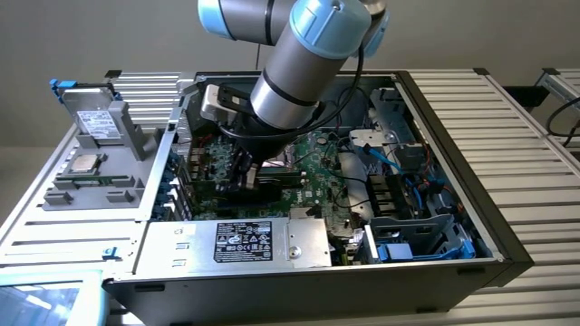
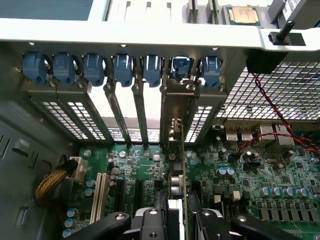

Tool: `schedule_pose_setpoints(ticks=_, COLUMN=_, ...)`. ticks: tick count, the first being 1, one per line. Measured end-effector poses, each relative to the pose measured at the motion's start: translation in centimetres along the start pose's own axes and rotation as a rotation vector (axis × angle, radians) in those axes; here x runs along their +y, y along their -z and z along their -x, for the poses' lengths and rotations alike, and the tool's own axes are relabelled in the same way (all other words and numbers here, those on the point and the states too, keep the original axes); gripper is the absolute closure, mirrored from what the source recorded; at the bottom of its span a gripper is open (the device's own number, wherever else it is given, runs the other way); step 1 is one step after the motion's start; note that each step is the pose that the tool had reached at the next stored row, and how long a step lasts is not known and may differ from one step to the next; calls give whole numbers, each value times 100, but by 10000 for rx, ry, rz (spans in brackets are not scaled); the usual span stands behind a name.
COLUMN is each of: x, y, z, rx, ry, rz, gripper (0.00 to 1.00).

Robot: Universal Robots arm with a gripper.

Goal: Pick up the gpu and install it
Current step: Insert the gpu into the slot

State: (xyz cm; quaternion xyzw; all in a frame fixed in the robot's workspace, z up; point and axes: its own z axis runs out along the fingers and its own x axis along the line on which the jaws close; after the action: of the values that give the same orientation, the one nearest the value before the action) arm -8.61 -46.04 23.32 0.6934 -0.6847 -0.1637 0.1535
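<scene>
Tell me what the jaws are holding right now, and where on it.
The gripper holds the gpu edge-on between its jaws, clamped on the upper edge away from the silver bracket, with the card standing upright over the motherboard.

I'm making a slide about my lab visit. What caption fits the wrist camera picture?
Gripper holding the graphics card on edge over the green motherboard, its metal bracket lined up with the rear slots.

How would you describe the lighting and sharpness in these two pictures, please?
Exterior view: even room light, though the arm shades the green board beneath it, and the whole picture is a little soft. Wrist view: bright glare on the case's pale rail, the blue clips are sharp, and the pincer at the edge is sharp too.
</scene>
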Motion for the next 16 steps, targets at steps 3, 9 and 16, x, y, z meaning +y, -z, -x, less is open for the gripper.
schedule_pose_setpoints(ticks=3, x=-4, y=2, z=4, rx=74, ry=93, rz=-5, gripper=72)
schedule_pose_setpoints(ticks=9, x=-4, y=2, z=23, rx=181, ry=234, rz=-10, gripper=72)
schedule_pose_setpoints(ticks=16, x=-4, y=2, z=26, rx=183, ry=238, rz=-10, gripper=72)
